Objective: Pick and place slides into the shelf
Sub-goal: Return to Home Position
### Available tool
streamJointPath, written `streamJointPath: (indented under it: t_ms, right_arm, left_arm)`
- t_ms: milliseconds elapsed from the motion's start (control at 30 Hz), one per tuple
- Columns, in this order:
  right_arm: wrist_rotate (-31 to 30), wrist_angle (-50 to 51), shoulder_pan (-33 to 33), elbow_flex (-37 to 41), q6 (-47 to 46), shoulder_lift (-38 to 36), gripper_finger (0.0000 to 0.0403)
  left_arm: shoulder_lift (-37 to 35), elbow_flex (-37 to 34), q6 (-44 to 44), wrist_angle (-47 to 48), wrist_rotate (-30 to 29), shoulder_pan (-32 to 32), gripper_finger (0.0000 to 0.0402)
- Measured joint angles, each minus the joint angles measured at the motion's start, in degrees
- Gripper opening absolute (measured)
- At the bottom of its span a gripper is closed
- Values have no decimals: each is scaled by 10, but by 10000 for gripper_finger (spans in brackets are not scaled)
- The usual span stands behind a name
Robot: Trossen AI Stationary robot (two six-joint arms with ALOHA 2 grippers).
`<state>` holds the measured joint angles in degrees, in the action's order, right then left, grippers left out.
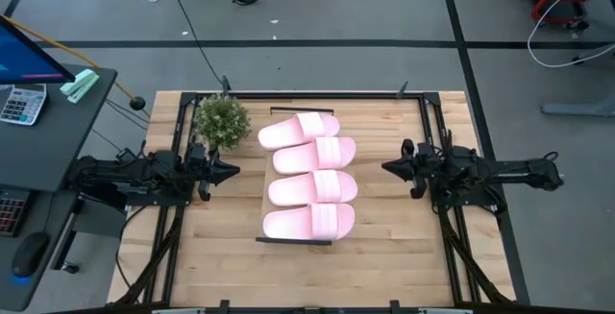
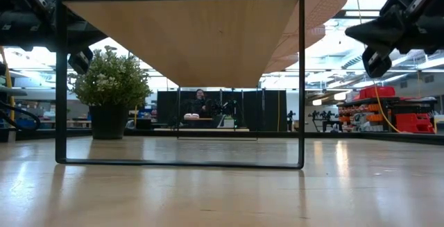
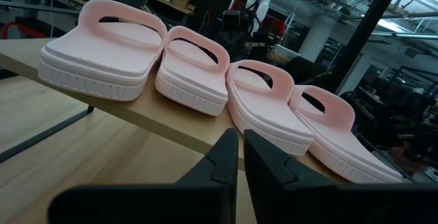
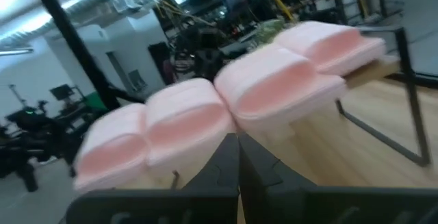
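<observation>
Several light pink slides (image 1: 313,186) lie side by side in a row on the shelf (image 1: 266,199), soles down on its wood plank top (image 3: 157,118). The shelf stands mid-table on its thin black frame (image 2: 61,81). My left gripper (image 1: 231,170) hovers level at the table's left, shut, its tips (image 3: 241,148) pointing at the slides' heel ends. My right gripper (image 1: 387,168) hovers level at the right, shut, its tips (image 4: 238,157) pointing at the slides' other ends (image 4: 274,87). Both stand apart from the shelf.
A small potted plant (image 1: 221,119) stands at the far left of the table, just beyond my left gripper and beside the shelf's far end. Bare wood tabletop (image 1: 317,276) lies toward the near edge. A desk with a calculator (image 1: 21,103) stands off the table's left.
</observation>
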<state>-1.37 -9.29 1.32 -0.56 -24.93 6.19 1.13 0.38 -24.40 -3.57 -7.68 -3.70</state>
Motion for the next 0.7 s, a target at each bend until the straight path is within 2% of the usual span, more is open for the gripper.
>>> streamJointPath:
  t_ms: [167, 300, 533, 700]
  right_arm:
    - [-13, -1, -41, 0, 5, 0, 0]
    - [-44, 27, -68, 0, 52, 0, 0]
    - [-46, 59, -71, 0, 135, 1, 0]
    - [-46, 59, -71, 0, 146, 0, 0]
  left_arm:
    - [0, 0, 0, 0, 0, 0, 38]
    - [0, 0, 0, 0, 0, 0, 40]
    - [0, 0, 0, 0, 0, 0, 31]
    - [0, 0, 0, 0, 0, 0, 25]
